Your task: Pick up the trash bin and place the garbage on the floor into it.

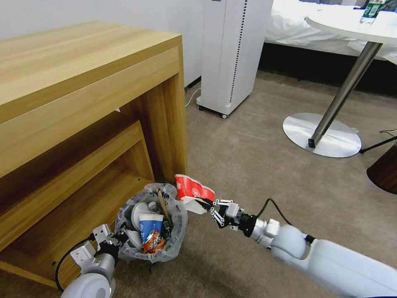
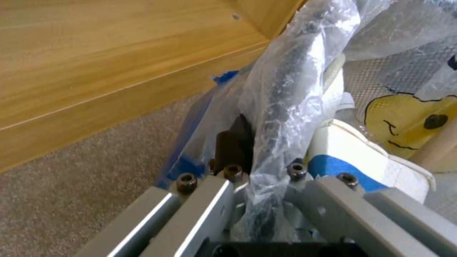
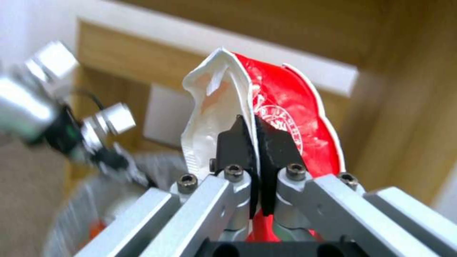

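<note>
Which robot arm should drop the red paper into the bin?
The right one. The right gripper already pinches the red paper just beside the trash bin. The left gripper is busy clamped on the bin's bagged rim, holding it beside the wooden desk.

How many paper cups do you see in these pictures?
2: a crushed red-and-white paper cup in the right gripper beside the bag-lined trash bin, and a blue-and-white paper cup inside it. More may be hidden.

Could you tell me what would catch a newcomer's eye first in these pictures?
The right gripper pinches a crushed red paper cup beside the rim of the trash bin. The left gripper clamps the bin's bagged rim, next to the wooden desk.
</note>
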{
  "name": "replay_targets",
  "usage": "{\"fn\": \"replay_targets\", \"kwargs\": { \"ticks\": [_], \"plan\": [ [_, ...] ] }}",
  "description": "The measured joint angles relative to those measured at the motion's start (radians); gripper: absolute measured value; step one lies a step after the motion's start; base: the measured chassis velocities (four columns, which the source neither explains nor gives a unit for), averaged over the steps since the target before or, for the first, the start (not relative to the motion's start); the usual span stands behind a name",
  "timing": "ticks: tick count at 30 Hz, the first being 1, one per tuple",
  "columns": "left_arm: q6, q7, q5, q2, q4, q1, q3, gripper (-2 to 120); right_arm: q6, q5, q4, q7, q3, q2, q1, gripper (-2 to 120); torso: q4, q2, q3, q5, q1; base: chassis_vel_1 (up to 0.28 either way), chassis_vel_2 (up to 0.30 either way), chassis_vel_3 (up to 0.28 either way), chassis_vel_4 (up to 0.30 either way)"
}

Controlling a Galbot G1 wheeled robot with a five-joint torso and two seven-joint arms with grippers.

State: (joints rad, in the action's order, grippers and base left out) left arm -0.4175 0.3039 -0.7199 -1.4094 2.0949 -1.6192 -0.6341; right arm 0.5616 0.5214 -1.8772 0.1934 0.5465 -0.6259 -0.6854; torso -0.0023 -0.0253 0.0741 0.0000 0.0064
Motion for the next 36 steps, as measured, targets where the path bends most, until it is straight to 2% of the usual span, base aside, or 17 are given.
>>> {"fn": "replay_targets", "kwargs": {
  "ticks": [2, 5, 6, 8, 9, 12, 13, 15, 18, 25, 36],
  "plan": [
    [0.0, 0.0, 0.001, -0.002, 0.004, -0.001, 0.001, 0, -0.012, 0.008, -0.019, 0.0, 0.019, -0.001, 0.017, 0, 0.0001, 0.0, 0.0, -0.0001, 0.0, 0.0, 0.0, 0.0, 0.0],
    [-0.001, 0.0, 0.003, -0.007, 0.018, -0.007, 0.001, 0, -0.078, 0.05, -0.057, -0.052, 0.123, -0.036, 0.09, 0, 0.0002, 0.0, 0.0, 0.0001, 0.0, 0.0, 0.0, 0.0, 0.0],
    [-0.001, 0.0, 0.003, -0.007, 0.018, -0.007, 0.001, 0, -0.078, 0.05, -0.057, -0.052, 0.123, -0.036, 0.09, 0, 0.0002, 0.0, 0.0, 0.0001, 0.0, 0.0, 0.0, 0.0, 0.0],
    [-0.001, 0.0, 0.007, -0.014, 0.032, -0.016, 0.0, 0, -0.125, 0.086, -0.03, -0.108, 0.244, -0.104, 0.177, 0, 0.0, 0.0, 0.0, 0.0, 0.0, 0.0, 0.0, 0.0, 0.0],
    [-0.001, 0.0, 0.007, -0.014, 0.032, -0.016, 0.0, 0, -0.125, 0.086, -0.03, -0.108, 0.244, -0.104, 0.177, 0, 0.0, 0.0, 0.0, 0.0, 0.0, 0.0, 0.0, 0.0, 0.0],
    [-0.002, -0.001, 0.012, -0.022, 0.043, -0.021, 0.001, 0, -0.153, 0.13, 0.021, -0.135, 0.373, -0.183, 0.283, 0, 0.0003, 0.0, 0.0, 0.0, 0.0, 0.0, 0.0, 0.0, 0.0],
    [-0.002, -0.001, 0.012, -0.022, 0.043, -0.021, 0.001, 0, -0.153, 0.13, 0.021, -0.135, 0.373, -0.183, 0.283, 0, 0.0003, 0.0, 0.0, 0.0, 0.0, 0.0, 0.0, 0.0, 0.0],
    [-0.002, -0.002, 0.013, -0.026, 0.052, -0.025, -0.002, 0, -0.168, 0.168, 0.052, -0.155, 0.453, -0.233, 0.353, 0, 0.0005, 0.0, 0.0, -0.0003, 0.0, 0.0, 0.0, 0.0, 0.0],
    [-0.002, -0.002, 0.013, -0.027, 0.061, -0.03, -0.009, 0, -0.178, 0.191, 0.081, -0.177, 0.506, -0.275, 0.391, 0, 0.0003, 0.0, 0.0, -0.0001, 0.0, 0.0, 0.0, 0.0, 0.0],
    [0.0, -0.002, 0.011, -0.028, 0.068, -0.036, -0.018, 0, -0.2, 0.209, 0.11, -0.205, 0.536, -0.295, 0.395, 0, 0.0002, 0.0, 0.0, -0.0001, 0.0, 0.0, 0.0, 0.0, 0.0],
    [0.005, -0.005, 0.011, -0.027, 0.068, -0.042, -0.019, 0, -0.196, 0.153, 0.201, -0.208, 0.533, -0.299, 0.332, 0, 0.0001, 0.0, 0.0, 0.0001, 0.0, 0.0, 0.0, 0.0, 0.0]
  ]
}}
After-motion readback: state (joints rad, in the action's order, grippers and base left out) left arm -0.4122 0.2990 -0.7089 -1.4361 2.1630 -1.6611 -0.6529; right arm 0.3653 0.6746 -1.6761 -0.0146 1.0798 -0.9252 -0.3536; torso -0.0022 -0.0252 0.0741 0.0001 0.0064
